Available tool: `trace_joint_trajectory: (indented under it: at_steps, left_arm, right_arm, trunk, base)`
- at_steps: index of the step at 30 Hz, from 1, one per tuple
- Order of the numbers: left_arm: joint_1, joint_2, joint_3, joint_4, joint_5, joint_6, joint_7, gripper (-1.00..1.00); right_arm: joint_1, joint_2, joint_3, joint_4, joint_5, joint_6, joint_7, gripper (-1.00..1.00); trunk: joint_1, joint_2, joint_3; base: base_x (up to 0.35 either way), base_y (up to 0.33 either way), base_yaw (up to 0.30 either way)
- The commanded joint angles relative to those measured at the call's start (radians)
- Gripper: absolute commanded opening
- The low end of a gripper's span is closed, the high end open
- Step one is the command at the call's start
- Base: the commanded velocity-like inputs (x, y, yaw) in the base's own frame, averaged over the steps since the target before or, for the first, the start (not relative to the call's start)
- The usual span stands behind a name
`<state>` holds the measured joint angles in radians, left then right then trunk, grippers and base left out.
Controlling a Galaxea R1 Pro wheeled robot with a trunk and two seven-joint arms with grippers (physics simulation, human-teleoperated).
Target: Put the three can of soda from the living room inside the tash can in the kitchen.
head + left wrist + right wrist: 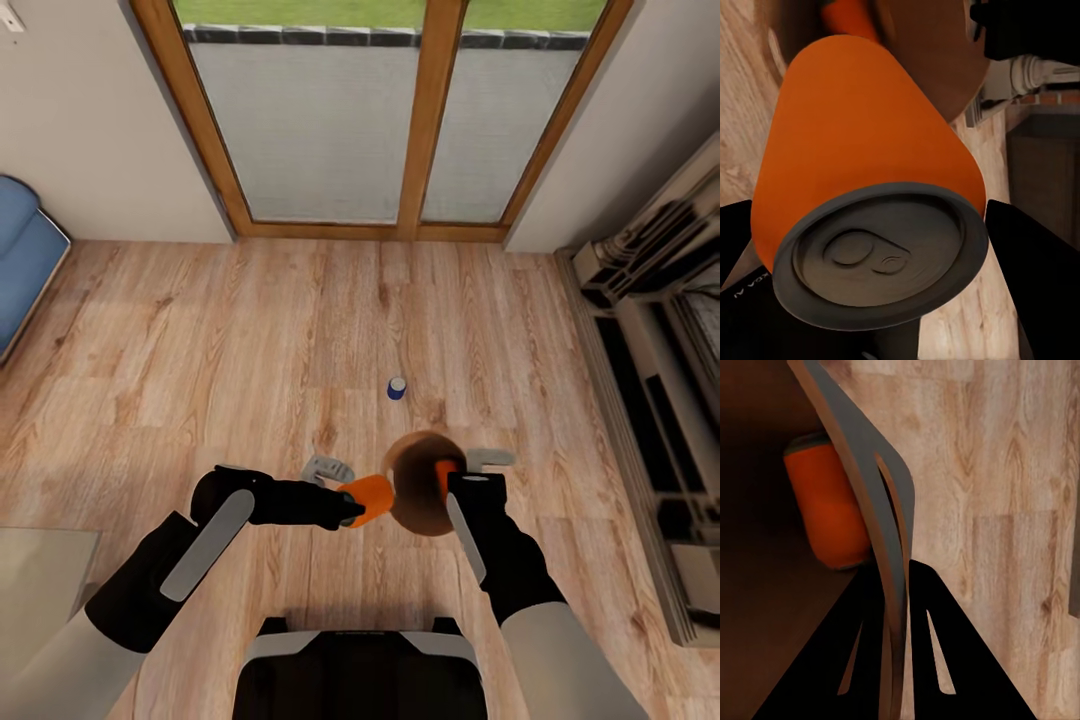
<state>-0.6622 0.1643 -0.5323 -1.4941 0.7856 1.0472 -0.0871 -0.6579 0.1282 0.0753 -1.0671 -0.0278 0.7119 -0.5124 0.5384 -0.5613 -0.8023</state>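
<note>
Head view, lower centre: small orange metal soda can [370, 497] is clamped by left gripper [352, 508] beside round copper-brown bin [412, 515], whose rim is pinched by right gripper [462, 478]. Second orange can [829, 510] lies inside. Dark blue can [397, 388] stands mid-frame on floor: likely light, stiff, slick; best gripped mid-body.

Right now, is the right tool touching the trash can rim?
Touching. The right wrist view shows the right tool pinching the trash can wall between its fingers.
</note>
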Motion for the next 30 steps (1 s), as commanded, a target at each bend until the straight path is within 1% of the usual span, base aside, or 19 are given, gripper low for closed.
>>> trace_joint_trajectory:
  at_steps: [1, 6, 9, 12, 17, 19, 21, 30]
  left_arm:
    - [0.0, 0.0, 0.0, 0.0, 0.0, 0.0, 0.0, -1.0]
    - [0.001, 0.0, 0.0, 0.0, 0.0, 0.0, 0.0, -1.0]
    - [0.001, 0.0, 0.0, 0.0, 0.0, 0.0, 0.0, -1.0]
    - [0.001, -0.002, 0.0, 0.001, 0.001, 0.0, 0.0, -1.0]
    - [0.001, -0.006, 0.0, 0.004, 0.001, 0.0, 0.0, -1.0]
    - [0.001, -0.006, 0.0, 0.005, 0.001, 0.0, 0.0, -1.0]
    - [0.001, -0.006, 0.001, 0.007, 0.001, 0.0, 0.0, -1.0]
    - [0.001, -0.006, 0.001, 0.013, 0.001, 0.0, 0.003, -1.0]
  right_arm:
    - [0.0, 0.002, 0.003, 0.0, 0.005, 0.0, 0.005, -1.0]
    - [0.0, 0.007, 0.009, 0.002, 0.005, 0.0, 0.005, -1.0]
    - [0.0, 0.009, 0.039, 0.002, 0.004, 0.0, 0.005, -1.0]
    - [0.0, 0.014, 0.059, 0.003, 0.003, 0.0, 0.005, -1.0]
    - [0.0, 0.023, 0.076, 0.003, 0.003, 0.0, 0.005, -1.0]
    - [0.0, 0.025, 0.092, 0.003, 0.002, 0.0, 0.005, -1.0]
    - [0.001, 0.028, 0.122, 0.003, 0.002, 0.001, 0.006, -1.0]
    - [0.001, 0.039, 0.184, 0.003, 0.0, 0.005, 0.009, -1.0]
  trunk:
    - [-0.004, 0.007, 0.003]
    - [-0.023, 0.042, 0.019]
    - [-0.035, 0.063, 0.028]
    - [-0.046, 0.084, 0.038]
    - [-0.046, 0.084, 0.038]
    - [-0.046, 0.084, 0.038]
    - [-0.046, 0.084, 0.038]
    - [-0.046, 0.084, 0.038]
  base:
    - [0.0, 0.0, 0.0]
    - [0.0, 0.0, 0.0]
    - [0.0, 0.0, 0.0]
    - [0.0, 0.0, 0.0]
    - [0.0, 0.0, 0.0]
    - [0.0, 0.0, 0.0]
    - [0.0, 0.0, 0.0]
    - [0.0, 0.0, 0.0]
